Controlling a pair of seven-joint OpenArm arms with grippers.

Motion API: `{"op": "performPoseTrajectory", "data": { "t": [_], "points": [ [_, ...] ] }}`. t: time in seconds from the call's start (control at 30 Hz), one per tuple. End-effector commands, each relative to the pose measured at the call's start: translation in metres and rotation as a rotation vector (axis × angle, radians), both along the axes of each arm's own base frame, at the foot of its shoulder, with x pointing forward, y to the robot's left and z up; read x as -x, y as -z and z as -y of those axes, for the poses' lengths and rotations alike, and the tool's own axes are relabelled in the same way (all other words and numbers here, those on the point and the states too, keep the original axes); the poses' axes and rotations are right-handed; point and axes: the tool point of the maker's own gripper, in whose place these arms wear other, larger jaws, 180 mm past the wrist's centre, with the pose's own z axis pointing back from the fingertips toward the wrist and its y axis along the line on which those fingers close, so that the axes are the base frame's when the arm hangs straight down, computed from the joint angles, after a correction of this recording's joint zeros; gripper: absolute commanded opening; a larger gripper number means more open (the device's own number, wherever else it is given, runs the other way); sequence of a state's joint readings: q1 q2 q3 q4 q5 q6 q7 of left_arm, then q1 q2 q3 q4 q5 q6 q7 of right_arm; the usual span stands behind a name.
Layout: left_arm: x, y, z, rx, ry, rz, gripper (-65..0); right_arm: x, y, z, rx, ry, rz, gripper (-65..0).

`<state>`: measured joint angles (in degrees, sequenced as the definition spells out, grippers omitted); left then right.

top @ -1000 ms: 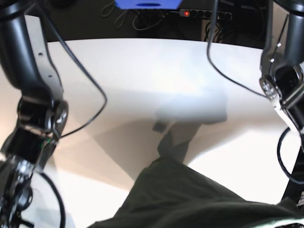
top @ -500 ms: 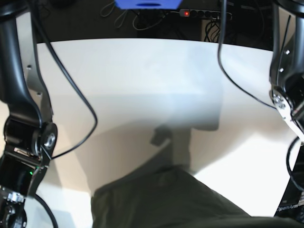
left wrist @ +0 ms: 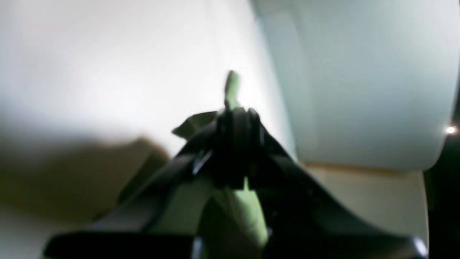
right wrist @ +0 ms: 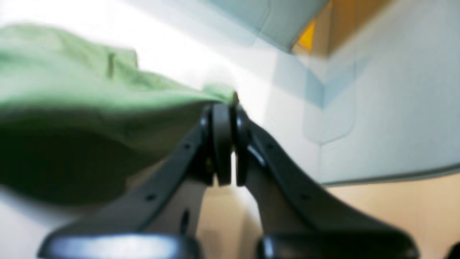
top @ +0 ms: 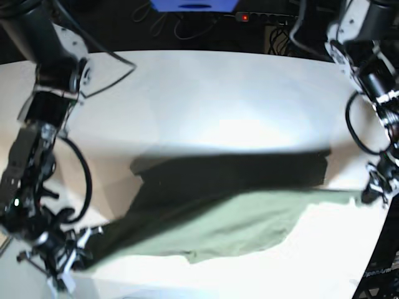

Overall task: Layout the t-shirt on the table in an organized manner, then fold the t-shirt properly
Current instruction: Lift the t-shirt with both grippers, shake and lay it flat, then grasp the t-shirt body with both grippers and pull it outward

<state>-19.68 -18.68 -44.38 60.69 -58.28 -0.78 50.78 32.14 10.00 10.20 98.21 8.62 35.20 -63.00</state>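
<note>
The olive-green t-shirt (top: 230, 224) hangs stretched as a wide band between my two grippers, just above the white table (top: 206, 93), and casts a dark shadow on it. My left gripper (top: 369, 194) at the base view's right is shut on one end of the shirt. In the left wrist view the gripper (left wrist: 235, 115) pinches green cloth (left wrist: 244, 212). My right gripper (top: 86, 242) at the lower left is shut on the other end. In the right wrist view the gripper (right wrist: 224, 108) clamps the shirt's edge (right wrist: 90, 97).
A power strip (top: 268, 17) with a red light, a blue object (top: 193, 5) and cables lie beyond the table's far edge. The table's curved right edge runs near my left gripper. Black cables hang from both arms.
Both arms have swung down and forward. The shirt, earlier a dark bunch low in the base view, is now pulled out wide between the grippers.
</note>
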Motion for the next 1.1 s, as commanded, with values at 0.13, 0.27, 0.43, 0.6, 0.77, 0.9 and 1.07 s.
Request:
{"op": "performPoseTrajectory", "data": {
  "t": [0.13, 0.27, 0.43, 0.6, 0.77, 0.9, 1.07],
  "points": [
    [0.037, 0.042, 0.022, 0.103, -0.006, -0.048, -64.7, 0.034, 0.061, -0.001, -0.020, -0.004, -0.095, -65.0],
    [0.072, 0.074, 0.057, 0.101, 0.055, -0.129, -64.7, 0.056, 0.096, 0.006, -0.042, 0.014, -0.153, -65.0],
    [0.090, 0.060, 0.089, 0.020, 0.146, -0.105, -64.7, 0.075, 0.114, 0.034, -0.013, 0.067, -0.209, -65.0],
    [0.093, 0.021, 0.115, -0.096, 0.253, -0.032, -64.4, 0.094, 0.132, 0.052, 0.030, 0.089, -0.268, -56.8],
    [0.107, 0.002, 0.149, -0.144, 0.461, -0.058, -48.6, 0.103, 0.129, 0.085, 0.027, 0.176, -0.266, -34.5],
    [0.112, -0.006, 0.151, -0.154, 0.504, -0.058, -42.7, 0.109, 0.107, 0.110, 0.017, 0.259, -0.197, -22.5],
    [0.114, -0.026, 0.133, -0.208, 0.474, -0.036, -42.5, 0.122, 0.100, 0.096, 0.033, 0.245, -0.176, -21.0]
  ]
}}
